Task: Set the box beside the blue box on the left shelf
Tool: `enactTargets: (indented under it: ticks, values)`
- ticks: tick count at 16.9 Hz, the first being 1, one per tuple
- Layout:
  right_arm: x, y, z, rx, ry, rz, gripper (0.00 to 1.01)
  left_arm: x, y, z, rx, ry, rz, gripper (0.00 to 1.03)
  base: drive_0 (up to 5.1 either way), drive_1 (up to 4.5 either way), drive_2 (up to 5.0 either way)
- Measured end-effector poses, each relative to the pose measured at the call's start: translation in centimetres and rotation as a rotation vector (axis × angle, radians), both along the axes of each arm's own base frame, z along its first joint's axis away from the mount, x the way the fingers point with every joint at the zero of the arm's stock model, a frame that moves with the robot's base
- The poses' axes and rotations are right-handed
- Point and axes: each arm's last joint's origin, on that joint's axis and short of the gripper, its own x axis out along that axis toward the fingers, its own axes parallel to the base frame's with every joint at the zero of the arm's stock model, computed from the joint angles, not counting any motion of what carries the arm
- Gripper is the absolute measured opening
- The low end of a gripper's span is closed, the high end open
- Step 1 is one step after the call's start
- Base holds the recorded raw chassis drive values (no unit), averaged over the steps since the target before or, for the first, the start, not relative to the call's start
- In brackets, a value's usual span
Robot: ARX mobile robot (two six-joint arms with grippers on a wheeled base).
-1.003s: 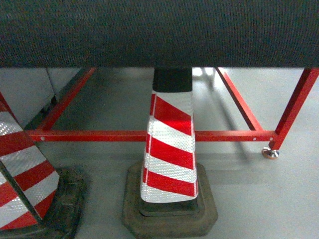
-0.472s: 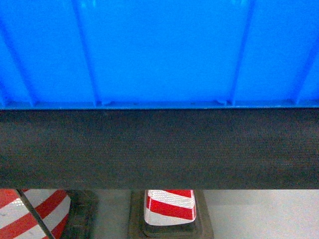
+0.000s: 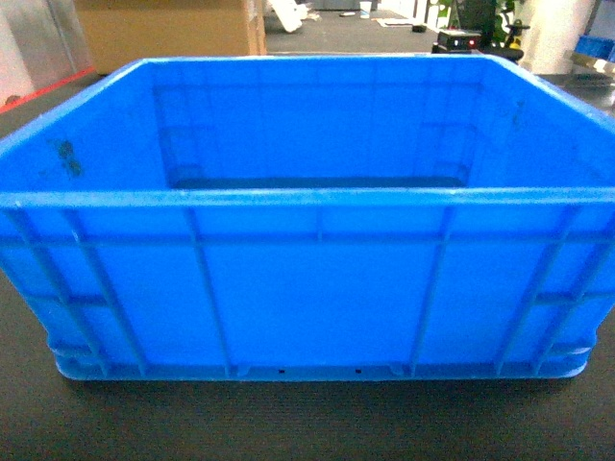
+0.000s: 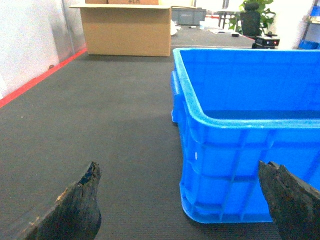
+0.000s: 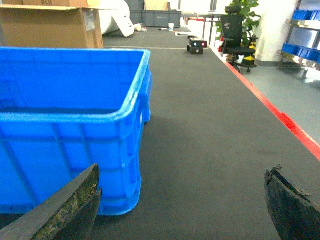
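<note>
You are at the pick-up stage; the box [image 3: 307, 288] sits empty on the dark worktop [image 4: 100, 115], square before you. Left end effector [image 4: 177, 200] and right end effector [image 5: 182, 200] both stand spread wide, each at a near corner, gripping nothing; next, I judge, close in on the side walls. A shelf shows at the far right; a carton [image 4: 125, 30] stands beyond.

Glossy blue plastic box [image 3: 307, 288], matt dark woven table mat [image 4: 100, 115], brown cardboard carton [image 4: 125, 30]
</note>
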Motion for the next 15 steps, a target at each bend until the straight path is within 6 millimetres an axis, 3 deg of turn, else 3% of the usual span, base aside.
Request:
enactTargets:
  ticks: [15]
  values:
    - [0.0,0.0,-0.03,0.0,0.003,0.0,0.98,0.0,0.0,-0.01,0.0,0.001,0.0,0.98,0.0,0.0,0.0]
